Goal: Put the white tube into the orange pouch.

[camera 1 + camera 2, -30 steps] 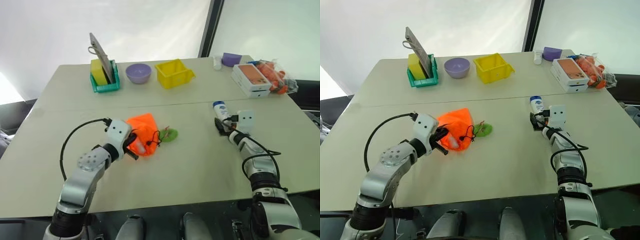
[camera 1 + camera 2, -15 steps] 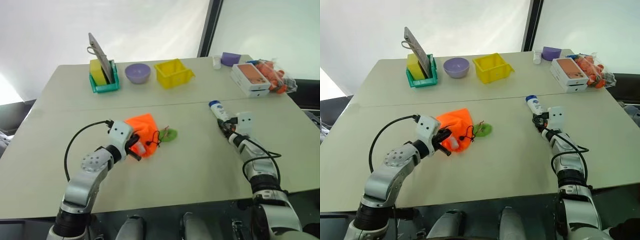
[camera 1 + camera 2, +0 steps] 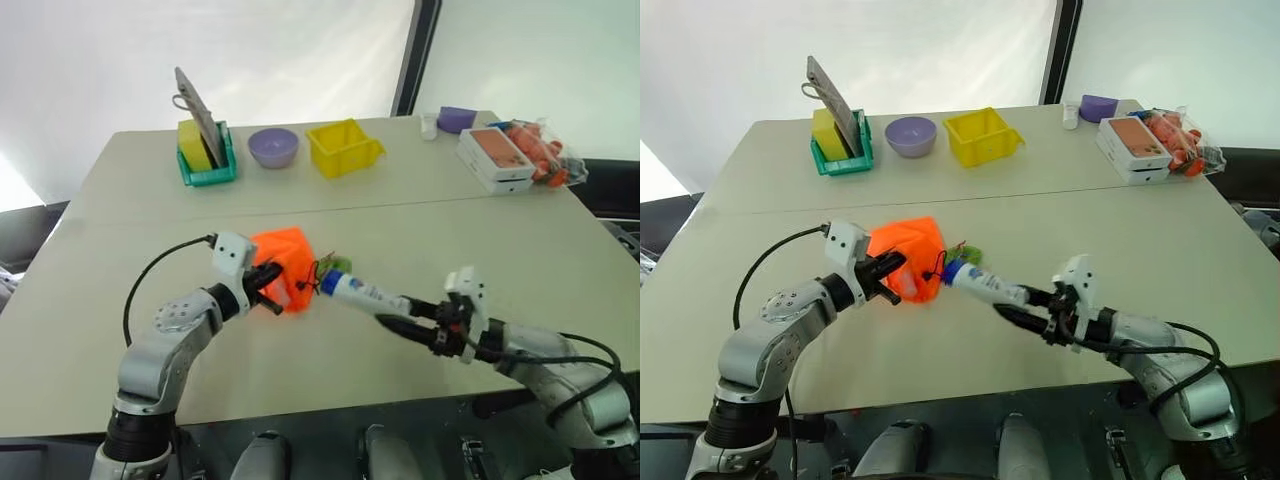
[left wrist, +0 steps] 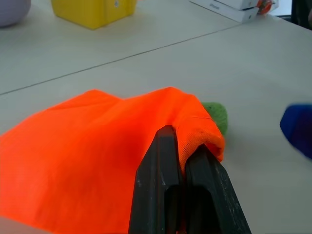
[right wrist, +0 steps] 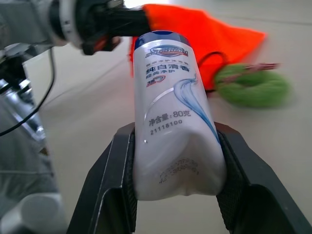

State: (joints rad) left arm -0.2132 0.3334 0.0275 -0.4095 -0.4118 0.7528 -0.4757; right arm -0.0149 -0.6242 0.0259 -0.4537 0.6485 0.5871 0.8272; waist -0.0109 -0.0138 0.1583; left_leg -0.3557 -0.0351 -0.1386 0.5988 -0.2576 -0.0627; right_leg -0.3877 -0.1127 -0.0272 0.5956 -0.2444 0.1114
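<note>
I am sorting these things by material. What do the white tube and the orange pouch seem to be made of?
The white tube: probably soft plastic, smooth and slightly glossy. Printed text sits directly on it, and its flat end looks pinched between the right tool's fingers.

The orange pouch: woven fabric, matte. A fine weave shows, and it folds and drapes softly where the left tool is shut on its edge.

White tube (image 3: 982, 285) now beside orange pouch (image 3: 906, 246)

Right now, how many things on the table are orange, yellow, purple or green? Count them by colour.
Orange: 2, the neon-orange fabric pouch and the bag of orange pieces.
Yellow: 2, the yellow plastic bin and the yellow sponge.
Purple: 2, the purple bowl and the purple lid.
Green: 2, the green tray and the green fuzzy ring.
Total: 8.
</note>
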